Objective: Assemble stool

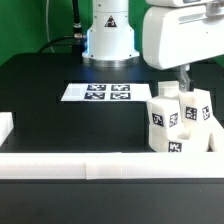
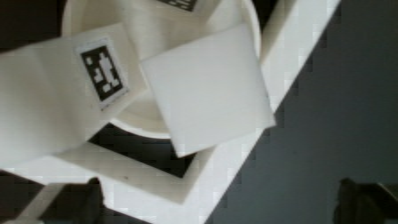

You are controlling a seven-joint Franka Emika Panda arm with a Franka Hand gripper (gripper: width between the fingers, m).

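The white stool (image 1: 180, 125) stands upside down at the exterior view's right, against the front border rail (image 1: 90, 165). Its blocky legs point up and show black-and-white tags (image 1: 158, 117). My gripper (image 1: 183, 75) hangs just above the legs, a little to the right of them. In the wrist view a tagged leg (image 2: 102, 68) and a plain leg face (image 2: 205, 85) fill the frame, with the seat's curved rim (image 2: 134, 125) below them. My gripper (image 2: 205, 205) is open: both dark fingertips (image 2: 45, 205) sit far apart at the frame's edge and hold nothing.
The marker board (image 1: 95, 92) lies flat on the black table before the robot base (image 1: 108, 35). White border rails run along the front and at the exterior view's left (image 1: 5, 125). In the wrist view a rail (image 2: 267, 130) runs beside the stool.
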